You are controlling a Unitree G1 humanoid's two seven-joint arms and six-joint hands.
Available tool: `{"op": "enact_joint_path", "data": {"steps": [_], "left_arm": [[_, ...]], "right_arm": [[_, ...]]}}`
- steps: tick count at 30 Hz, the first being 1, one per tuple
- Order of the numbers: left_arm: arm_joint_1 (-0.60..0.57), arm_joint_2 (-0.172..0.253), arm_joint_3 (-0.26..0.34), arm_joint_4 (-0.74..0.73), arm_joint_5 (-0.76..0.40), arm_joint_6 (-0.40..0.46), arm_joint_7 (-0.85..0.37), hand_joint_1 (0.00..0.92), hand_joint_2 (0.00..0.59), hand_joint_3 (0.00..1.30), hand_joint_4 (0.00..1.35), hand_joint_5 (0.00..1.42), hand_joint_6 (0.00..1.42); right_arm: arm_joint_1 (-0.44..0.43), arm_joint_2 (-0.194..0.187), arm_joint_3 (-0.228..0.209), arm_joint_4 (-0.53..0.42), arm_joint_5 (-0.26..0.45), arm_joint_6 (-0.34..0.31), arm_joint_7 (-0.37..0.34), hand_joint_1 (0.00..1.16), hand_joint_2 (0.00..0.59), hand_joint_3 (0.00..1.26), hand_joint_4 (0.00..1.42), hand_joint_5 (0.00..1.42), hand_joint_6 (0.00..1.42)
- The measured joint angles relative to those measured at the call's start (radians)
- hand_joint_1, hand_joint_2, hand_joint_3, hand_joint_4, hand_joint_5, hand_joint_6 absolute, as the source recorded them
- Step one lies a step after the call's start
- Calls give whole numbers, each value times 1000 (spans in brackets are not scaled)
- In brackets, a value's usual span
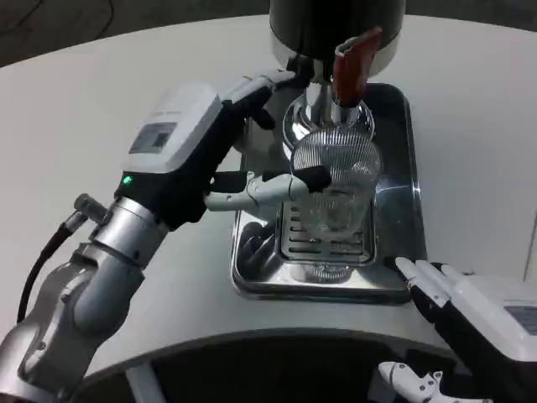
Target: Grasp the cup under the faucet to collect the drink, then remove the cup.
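One white table (pixel 92 101). One steel drip tray (pixel 394 210), one black dispenser (pixel 336 25) with red-handled faucet (pixel 352 63). One ribbed clear cup (pixel 334 180) below the faucet. Left hand (pixel 210 151): fingers spread, thumb in front of the cup, not touching it. Right hand (pixel 470 311): empty, fingers extended, beside the tray.

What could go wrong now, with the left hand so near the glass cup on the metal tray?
The left hand has its thumb in front of the cup, not touching it; if it knocks the cup, the cup could tip on the tray. Its upper finger is close to the red tap lever and might knock it.
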Motion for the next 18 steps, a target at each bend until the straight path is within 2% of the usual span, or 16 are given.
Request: {"op": "enact_joint_path", "data": {"steps": [4, 6, 8, 10, 14, 18], "left_arm": [[40, 5, 49, -89, -49, 2, -17, 138, 106, 287, 357, 539, 730], [57, 5, 76, -126, -94, -1, -27, 112, 114, 317, 384, 508, 554], [68, 5, 102, -151, -150, -14, -41, 85, 115, 344, 404, 495, 474], [74, 5, 126, -174, -200, -30, -54, 66, 117, 359, 418, 475, 454], [74, 5, 159, -211, -310, -54, -104, 54, 121, 367, 369, 438, 423], [65, -2, 161, -218, -431, -46, -200, 33, 120, 310, 306, 410, 393]], "right_arm": [[-3, -2, -2, 0, 9, 3, 0, 227, 410, 0, 0, 0, 0], [-3, -3, -3, 0, 11, 4, 0, 227, 410, 0, 0, 0, 0], [-4, -5, -4, 0, 13, 5, 0, 227, 410, 0, 0, 0, 0], [-5, -5, -5, 0, 15, 5, 0, 227, 410, 0, 0, 0, 0], [-7, -6, -5, 0, 16, 7, 0, 227, 410, 0, 0, 0, 0], [-7, -6, -5, 0, 16, 9, 0, 227, 410, 0, 0, 0, 0]]}}
